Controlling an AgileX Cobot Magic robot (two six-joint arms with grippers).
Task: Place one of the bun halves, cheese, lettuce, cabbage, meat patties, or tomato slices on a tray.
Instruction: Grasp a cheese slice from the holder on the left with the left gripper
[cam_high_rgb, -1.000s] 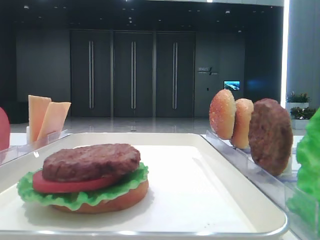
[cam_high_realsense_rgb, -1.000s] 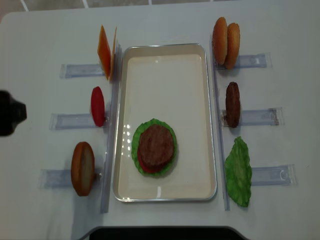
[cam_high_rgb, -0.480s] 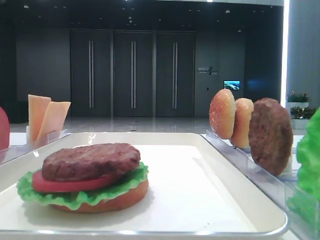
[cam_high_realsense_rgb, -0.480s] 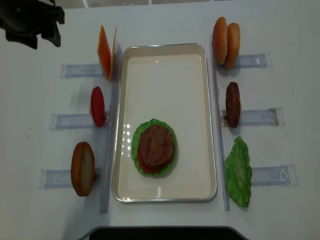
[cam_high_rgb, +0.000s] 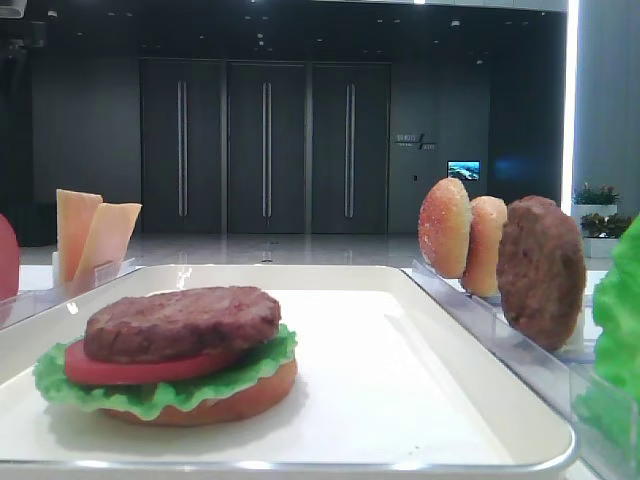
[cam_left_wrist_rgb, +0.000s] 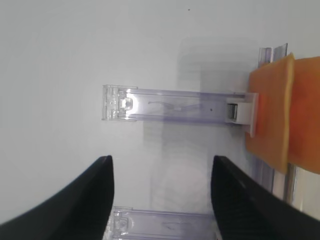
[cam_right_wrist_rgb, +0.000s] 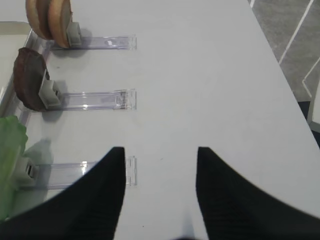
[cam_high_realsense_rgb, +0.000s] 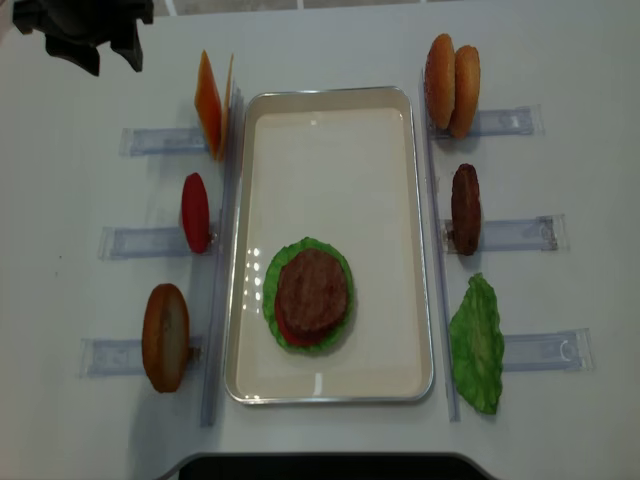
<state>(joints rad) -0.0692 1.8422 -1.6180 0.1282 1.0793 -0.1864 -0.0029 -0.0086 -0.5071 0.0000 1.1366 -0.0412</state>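
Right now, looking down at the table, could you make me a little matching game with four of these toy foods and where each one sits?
Things:
1. cheese
2. tomato slice
3. loose lettuce
4. stacked meat patty

Places:
A. on the tray
B. right of the tray, near end
C. left of the tray, far end
D. left of the tray, middle rack

Pairs: 1-C, 2-D, 3-B, 4-A
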